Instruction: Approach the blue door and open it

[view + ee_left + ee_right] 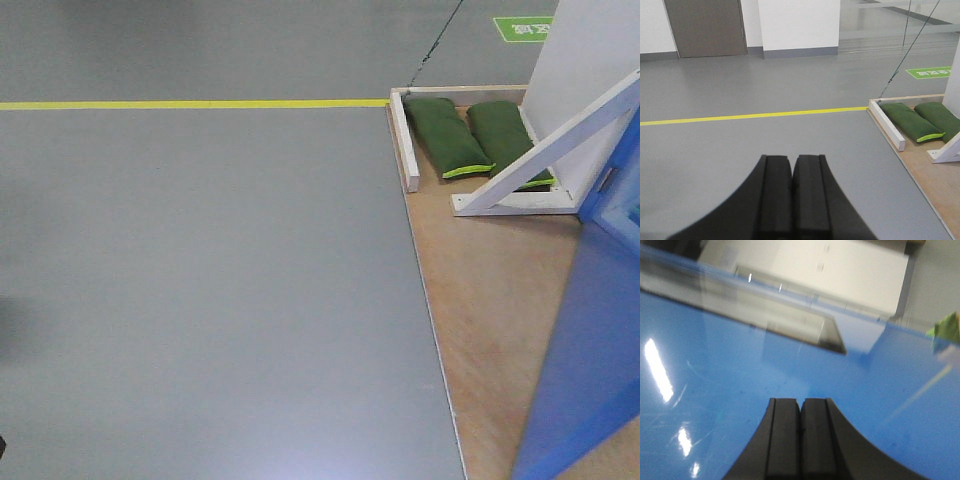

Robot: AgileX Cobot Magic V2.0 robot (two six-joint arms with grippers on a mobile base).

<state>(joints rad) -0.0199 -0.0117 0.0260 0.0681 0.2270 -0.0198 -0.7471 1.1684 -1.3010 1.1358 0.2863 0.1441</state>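
Observation:
The blue door [590, 350] stands at the right edge of the front view, a glossy bright-blue panel over a wooden base; its handle and lock are out of view. In the right wrist view the door's glossy blue face [740, 390] fills the frame with reflections. My right gripper [800, 401] is shut and empty, close in front of that face; whether it touches cannot be told. My left gripper [792, 157] is shut and empty, held over the grey floor, well left of the door.
A wooden platform [480, 300] carries a white frame with a slanted brace [545, 160] and two green sandbags [445, 135]. A yellow floor line [190, 104] runs across the grey floor. The sandbags [912, 122] and a grey door [705, 27] show in the left wrist view.

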